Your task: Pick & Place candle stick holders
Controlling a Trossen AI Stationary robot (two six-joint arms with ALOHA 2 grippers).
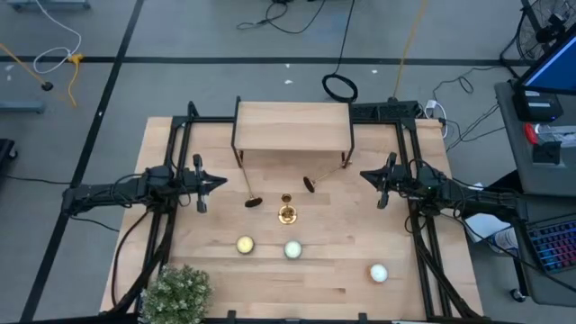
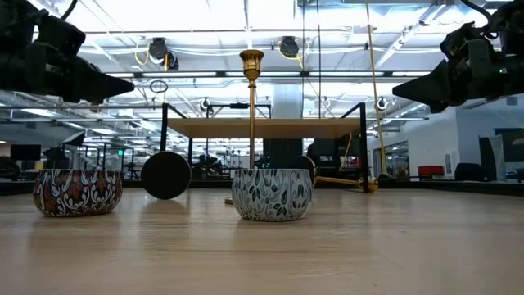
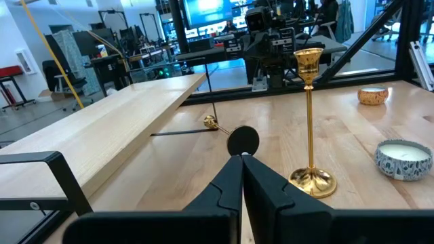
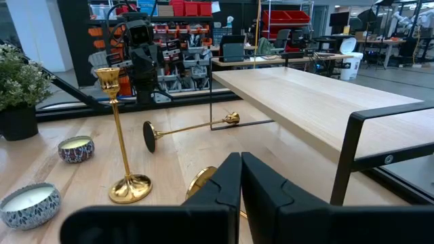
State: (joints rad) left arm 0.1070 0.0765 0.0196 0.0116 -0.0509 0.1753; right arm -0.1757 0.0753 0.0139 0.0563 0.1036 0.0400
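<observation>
Candle stick holders: you have three, one upright point(image 1: 287, 213) before the raised wooden shelf point(image 1: 292, 126), two lying tipped point(image 1: 247, 184) point(image 1: 326, 174) by its legs. Three candles sit nearer you. Left gripper point(image 1: 216, 183) and right gripper point(image 1: 367, 175) hover clenched, empty.

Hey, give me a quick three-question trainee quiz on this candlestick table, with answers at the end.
1. How many tall gold metal candlesticks are upright?
2. True or false: the left pincer holds a candlestick.
3. Which sits nearest the small green potted plant: A yellow candle, B green candle, C white candle?

Key:
1. One; two lie tipped over.
2. False; both it and the right pincer are shut on nothing.
3. A.
</observation>
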